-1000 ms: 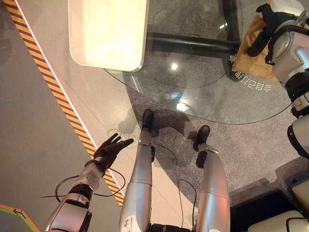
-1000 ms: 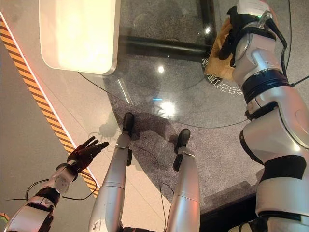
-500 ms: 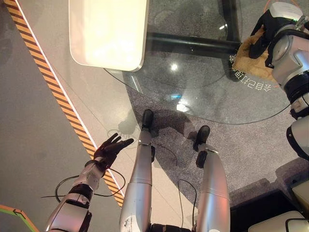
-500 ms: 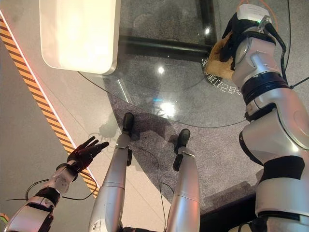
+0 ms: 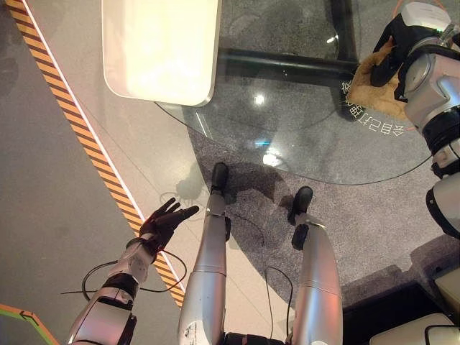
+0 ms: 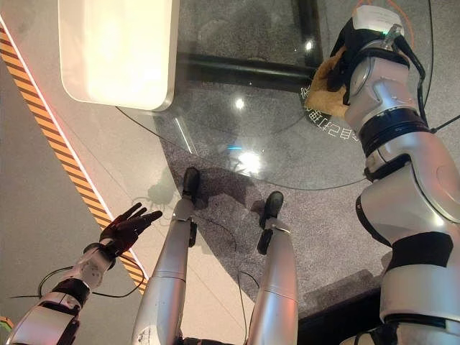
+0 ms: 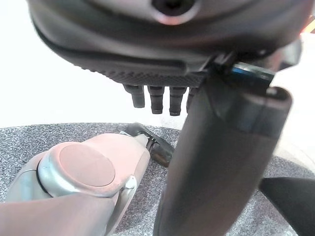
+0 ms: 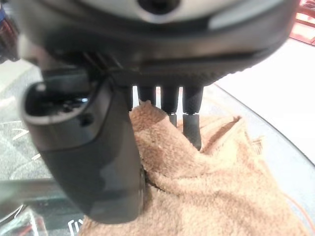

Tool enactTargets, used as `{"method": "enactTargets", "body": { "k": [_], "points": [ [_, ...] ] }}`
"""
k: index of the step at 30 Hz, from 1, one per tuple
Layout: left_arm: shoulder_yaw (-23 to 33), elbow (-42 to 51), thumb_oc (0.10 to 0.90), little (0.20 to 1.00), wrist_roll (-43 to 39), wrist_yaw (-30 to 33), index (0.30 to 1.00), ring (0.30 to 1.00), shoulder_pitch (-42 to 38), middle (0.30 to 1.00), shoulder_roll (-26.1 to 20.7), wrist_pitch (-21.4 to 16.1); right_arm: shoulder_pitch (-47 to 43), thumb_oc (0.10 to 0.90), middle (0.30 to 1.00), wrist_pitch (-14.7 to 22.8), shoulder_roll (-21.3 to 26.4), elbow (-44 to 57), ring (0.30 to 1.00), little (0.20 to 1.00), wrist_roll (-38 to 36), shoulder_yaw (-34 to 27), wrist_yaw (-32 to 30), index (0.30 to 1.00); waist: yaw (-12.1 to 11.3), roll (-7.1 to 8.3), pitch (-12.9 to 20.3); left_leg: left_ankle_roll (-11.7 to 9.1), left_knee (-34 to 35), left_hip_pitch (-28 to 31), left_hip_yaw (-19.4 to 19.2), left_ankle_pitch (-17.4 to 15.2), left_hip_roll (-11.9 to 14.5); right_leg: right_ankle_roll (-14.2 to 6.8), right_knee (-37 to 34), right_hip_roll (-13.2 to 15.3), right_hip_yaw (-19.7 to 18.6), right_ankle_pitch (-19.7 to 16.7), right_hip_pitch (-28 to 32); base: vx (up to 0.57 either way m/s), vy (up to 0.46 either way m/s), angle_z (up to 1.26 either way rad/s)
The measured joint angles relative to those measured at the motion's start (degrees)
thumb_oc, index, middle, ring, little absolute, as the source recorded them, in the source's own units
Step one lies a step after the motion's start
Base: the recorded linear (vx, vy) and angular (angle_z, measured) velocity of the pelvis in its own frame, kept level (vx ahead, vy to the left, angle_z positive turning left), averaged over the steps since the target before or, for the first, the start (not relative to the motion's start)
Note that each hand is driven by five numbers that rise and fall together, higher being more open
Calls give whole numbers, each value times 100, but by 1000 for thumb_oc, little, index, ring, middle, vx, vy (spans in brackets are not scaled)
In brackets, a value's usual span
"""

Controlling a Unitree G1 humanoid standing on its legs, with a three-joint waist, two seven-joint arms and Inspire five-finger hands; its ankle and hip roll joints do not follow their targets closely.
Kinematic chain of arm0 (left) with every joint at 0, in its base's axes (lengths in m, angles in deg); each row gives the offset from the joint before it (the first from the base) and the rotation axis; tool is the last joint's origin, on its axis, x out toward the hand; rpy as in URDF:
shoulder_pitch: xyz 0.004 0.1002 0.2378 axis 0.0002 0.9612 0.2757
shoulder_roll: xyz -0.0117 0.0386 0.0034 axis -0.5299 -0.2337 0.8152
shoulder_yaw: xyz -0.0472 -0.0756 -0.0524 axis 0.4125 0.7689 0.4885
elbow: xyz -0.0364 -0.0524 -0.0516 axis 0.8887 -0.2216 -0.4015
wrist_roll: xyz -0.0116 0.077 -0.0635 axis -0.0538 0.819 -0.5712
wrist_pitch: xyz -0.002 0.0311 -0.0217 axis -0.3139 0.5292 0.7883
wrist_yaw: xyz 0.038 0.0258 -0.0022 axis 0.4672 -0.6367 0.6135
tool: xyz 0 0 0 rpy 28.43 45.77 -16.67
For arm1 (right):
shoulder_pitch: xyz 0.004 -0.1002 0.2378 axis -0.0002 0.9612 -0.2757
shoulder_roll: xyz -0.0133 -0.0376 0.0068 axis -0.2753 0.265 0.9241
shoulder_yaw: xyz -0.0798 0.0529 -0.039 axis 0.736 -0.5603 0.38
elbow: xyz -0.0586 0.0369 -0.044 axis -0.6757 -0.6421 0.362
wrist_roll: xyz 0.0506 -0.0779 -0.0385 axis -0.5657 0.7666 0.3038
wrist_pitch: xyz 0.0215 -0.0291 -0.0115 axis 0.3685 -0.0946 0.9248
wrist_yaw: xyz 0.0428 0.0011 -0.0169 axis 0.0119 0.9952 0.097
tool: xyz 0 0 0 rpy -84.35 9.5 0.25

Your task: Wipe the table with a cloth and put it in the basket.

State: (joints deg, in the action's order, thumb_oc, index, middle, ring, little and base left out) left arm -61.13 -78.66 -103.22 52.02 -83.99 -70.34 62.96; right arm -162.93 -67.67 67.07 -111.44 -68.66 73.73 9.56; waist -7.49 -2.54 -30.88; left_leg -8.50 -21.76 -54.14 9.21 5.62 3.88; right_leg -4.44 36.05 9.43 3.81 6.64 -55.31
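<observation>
The cloth (image 8: 206, 182) is tan terry fabric, bunched into folds, lying on the round glass tabletop (image 5: 287, 122) near its far right rim, beside the white lettering (image 5: 374, 122) printed on the glass. The right hand (image 5: 392, 47) is on the cloth: in the right wrist view its fingers (image 8: 193, 118) reach down into the folds and the thumb presses against the fabric on the near side, still open around a raised ridge of cloth. The left hand (image 5: 167, 219) hangs low over the floor, well apart from the tabletop, next to the orange-and-black striped floor tape (image 5: 86, 136), its fingers straight and spread, holding nothing. A white rounded panel (image 5: 162, 47) overlaps the tabletop's left rim. Black base bars (image 5: 287, 65) show through the glass.
</observation>
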Motion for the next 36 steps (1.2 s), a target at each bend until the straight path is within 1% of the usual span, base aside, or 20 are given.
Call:
{"method": "enactTargets", "body": {
  "k": [7, 11, 13, 16, 23, 26, 28, 31, 36],
  "points": [
    [-3, 4, 800, 900, -5, 13, 900, 900, 4, 900, 5, -47, 94, 100, 300, 120, 4, 106, 300, 200, -183, -31, -402, 300, 57, -15, -5, -4, 76, -2, -2, 20, 2, 2, -13, 0, -2, 2, -36, 0, 0, 0],
    [-20, 85, 800, 900, -6, 25, 900, 900, 24, 900, 17, -71, 172, 100, 300, 133, 7, 338, 300, 200, -186, -36, -584, 300, 141, -55, -6, -5, 86, -2, -8, 20, 3, 4, -19, 0, -7, 5, -43, 0, 0, 0],
    [-27, 160, 800, 900, -7, 26, 900, 900, 25, 900, 42, -82, 197, 100, 300, 131, 50, 450, 300, 200, -187, -36, -630, 300, 148, -106, -1, -4, 91, -2, -10, 19, 3, 5, -20, 0, -9, 5, -47, -4, 15, 0],
    [-27, 214, 800, 900, -9, 31, 900, 900, 35, 900, 56, -117, 207, 100, 300, 128, 59, 574, 300, 200, -194, -37, -693, 300, 160, -116, 1, -5, 100, -1, -55, 19, 11, 5, -9, -12, -62, 5, -95, -9, 16, -5],
    [-26, 213, 800, 900, -10, 34, 900, 900, 66, 900, 125, -143, 241, 100, 300, 66, 42, 780, 300, 200, -240, -41, -802, 300, 163, -144, 6, -6, 131, 11, -85, 21, 29, 7, -11, -33, -96, 4, -122, -4, 3, -1],
    [-25, 213, 800, 900, -10, 36, 900, 900, 112, 900, 192, -217, 302, 100, 300, 13, 48, 880, 300, 200, -307, -63, -917, 300, 161, -148, 7, -13, 166, 29, -86, 33, 29, 8, -12, -32, -97, 5, -123, 0, 0, 0],
    [-26, 215, 800, 900, -9, 43, 900, 900, 150, 900, 264, -228, 371, 100, 300, -16, 26, 942, 300, 200, -348, -172, -1016, 300, 157, -158, 10, -13, 175, 42, -87, 33, 34, 15, -8, -34, -97, 9, -121, 0, 0, 0],
    [-27, 215, 800, 900, -9, 50, 900, 900, 167, 900, 316, -229, 393, 100, 300, -53, -4, 984, 300, 200, -389, -172, -1107, 300, 156, -169, 10, -14, 184, 52, -92, 33, 44, 19, -6, -42, -99, 12, -121, 0, 0, 0],
    [-30, 214, 800, 900, -9, 50, 900, 900, 168, 900, 443, -250, 393, 100, 300, -133, -75, 991, 300, 200, -402, -185, -1227, 300, 149, -239, 14, -14, 194, 65, -97, 33, 49, 22, -6, -46, -100, 14, -115, 0, 0, 0]
  ]
}}
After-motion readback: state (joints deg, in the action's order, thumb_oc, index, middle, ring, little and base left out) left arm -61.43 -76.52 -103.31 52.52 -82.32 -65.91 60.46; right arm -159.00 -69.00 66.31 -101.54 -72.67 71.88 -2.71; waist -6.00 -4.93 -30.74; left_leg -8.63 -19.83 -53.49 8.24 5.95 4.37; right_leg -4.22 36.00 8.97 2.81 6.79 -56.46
